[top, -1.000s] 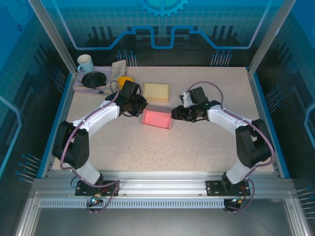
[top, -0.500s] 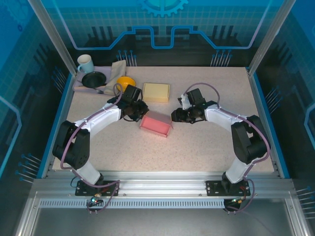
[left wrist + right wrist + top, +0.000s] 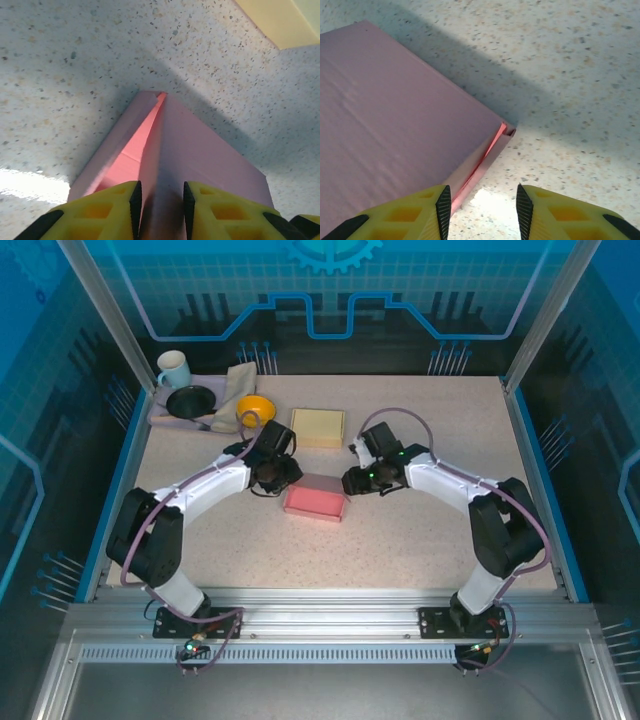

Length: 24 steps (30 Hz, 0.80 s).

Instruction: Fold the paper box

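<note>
The paper box (image 3: 315,502) lies lengthwise across mid-frame between left gripper (image 3: 159,192) and right gripper (image 3: 482,200), equally near, each with jaws apart, seemingly loose, over one end.

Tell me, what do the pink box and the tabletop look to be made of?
The pink box is probably thin paper card with a matte finish: it shows crisp creases and thin flap edges. The tabletop is speckled beige, perhaps stone-look laminate or composite. It is smooth with a slight sheen, shown by a bright glare patch.
</note>
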Each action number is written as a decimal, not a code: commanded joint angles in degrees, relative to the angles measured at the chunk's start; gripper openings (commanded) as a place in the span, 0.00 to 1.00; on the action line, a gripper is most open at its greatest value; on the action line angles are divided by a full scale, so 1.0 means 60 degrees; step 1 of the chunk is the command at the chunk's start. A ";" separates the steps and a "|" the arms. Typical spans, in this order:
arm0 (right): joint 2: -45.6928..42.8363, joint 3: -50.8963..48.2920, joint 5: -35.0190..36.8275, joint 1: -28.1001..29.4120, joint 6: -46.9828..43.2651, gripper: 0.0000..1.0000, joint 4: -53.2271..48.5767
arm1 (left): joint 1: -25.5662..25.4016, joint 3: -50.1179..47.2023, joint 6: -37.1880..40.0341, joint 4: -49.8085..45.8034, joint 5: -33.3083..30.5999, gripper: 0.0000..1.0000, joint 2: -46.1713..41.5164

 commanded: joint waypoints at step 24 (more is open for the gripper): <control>-0.0335 -0.0222 0.1927 0.1829 0.1697 0.44 -0.0008 | -0.0575 -0.1570 0.0400 -0.0624 -0.1440 0.51 -0.1117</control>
